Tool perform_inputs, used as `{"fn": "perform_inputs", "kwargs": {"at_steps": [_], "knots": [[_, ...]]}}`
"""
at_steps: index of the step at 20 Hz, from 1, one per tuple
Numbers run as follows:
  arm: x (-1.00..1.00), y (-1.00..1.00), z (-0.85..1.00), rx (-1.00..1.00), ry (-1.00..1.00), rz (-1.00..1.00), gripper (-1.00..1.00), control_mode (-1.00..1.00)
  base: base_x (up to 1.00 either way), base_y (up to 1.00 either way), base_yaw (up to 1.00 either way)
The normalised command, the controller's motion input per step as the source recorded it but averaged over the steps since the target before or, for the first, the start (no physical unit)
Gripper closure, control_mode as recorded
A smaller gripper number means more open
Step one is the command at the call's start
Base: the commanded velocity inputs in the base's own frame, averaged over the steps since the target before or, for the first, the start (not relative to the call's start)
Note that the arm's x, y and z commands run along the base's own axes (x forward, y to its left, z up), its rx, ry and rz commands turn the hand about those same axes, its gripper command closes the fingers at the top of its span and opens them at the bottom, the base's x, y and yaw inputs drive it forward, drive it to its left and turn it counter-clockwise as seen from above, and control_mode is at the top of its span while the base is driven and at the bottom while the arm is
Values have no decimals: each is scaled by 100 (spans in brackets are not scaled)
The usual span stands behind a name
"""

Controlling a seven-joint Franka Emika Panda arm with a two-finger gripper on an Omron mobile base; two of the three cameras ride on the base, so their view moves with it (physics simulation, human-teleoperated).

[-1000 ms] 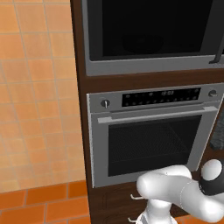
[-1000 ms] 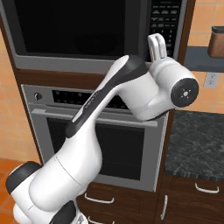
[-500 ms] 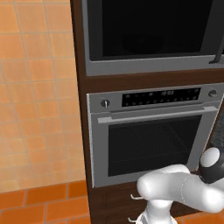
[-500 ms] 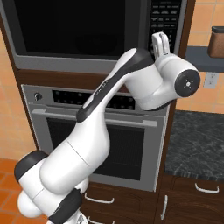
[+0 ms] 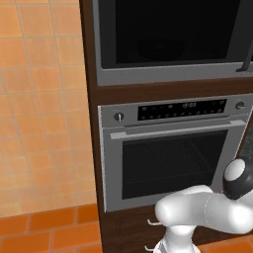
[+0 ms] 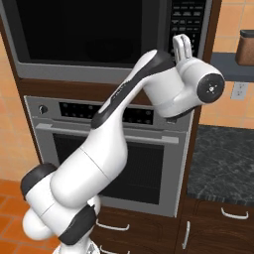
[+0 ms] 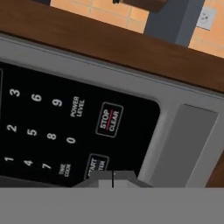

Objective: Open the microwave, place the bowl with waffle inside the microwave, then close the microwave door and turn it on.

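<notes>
Microwave (image 6: pixel 99 39) glossy black glass front, door shut, fingers (image 7: pixel 113 175) closed together at start button (image 7: pixel 97 164).

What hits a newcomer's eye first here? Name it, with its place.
The big white arm sweeps up across the right base view, its gripper raised to the microwave's keypad. In the hand view that keypad is close up, the jaws shut, right at the START button below STOP/CLEAR. The microwave door is shut above the silver oven.
</notes>
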Motion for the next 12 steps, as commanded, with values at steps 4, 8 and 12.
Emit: {"fn": "perform_inputs", "kwargs": {"at_steps": [4, 8, 12], "knots": [[34, 0, 0, 0, 0, -2, 100, -100, 0, 0, 0], [44, 2, 0, 0, 0, -1, 100, -100, 0, 0, 0], [69, 13, 0, 0, 2, -1, 100, -100, 0, 0, 0]]}}
